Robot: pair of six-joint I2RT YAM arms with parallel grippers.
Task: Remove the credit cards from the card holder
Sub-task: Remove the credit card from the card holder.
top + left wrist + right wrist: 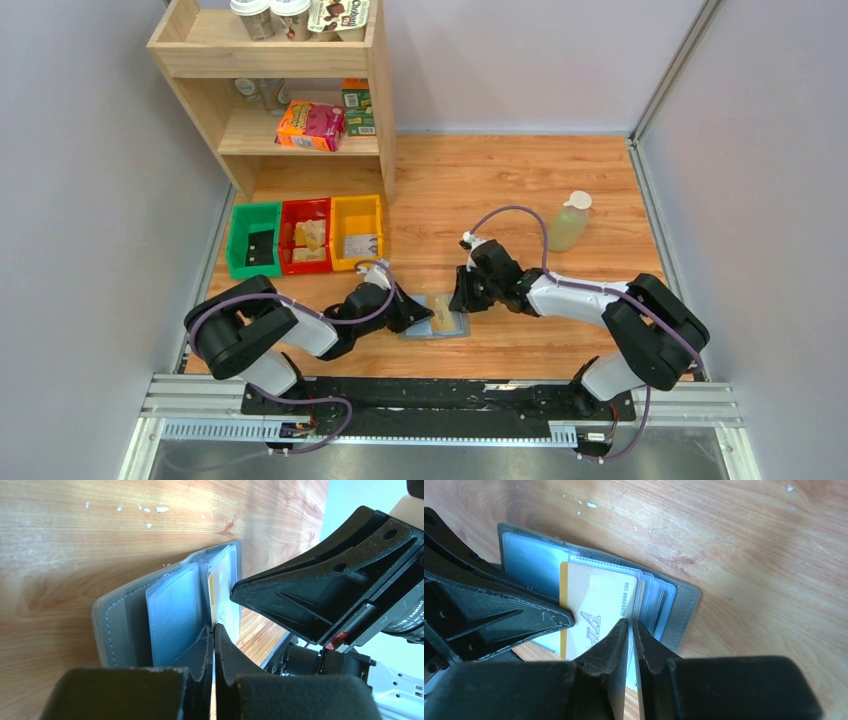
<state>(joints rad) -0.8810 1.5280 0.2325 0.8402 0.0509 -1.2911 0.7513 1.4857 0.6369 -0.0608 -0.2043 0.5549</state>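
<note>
The card holder (438,322) lies open on the wooden surface (500,190), between your two arms. A yellow-orange credit card (594,597) lies over its pale blue slots (531,562). Your left jaws are pressed together, with their tips over the holder's middle, just beside the card. Your right jaws stand a thin slit apart with their tips on the card; you cannot tell whether they pinch it.

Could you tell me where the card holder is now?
The card holder lies open on the table, centre of the top view, between the left gripper and right gripper.
</note>
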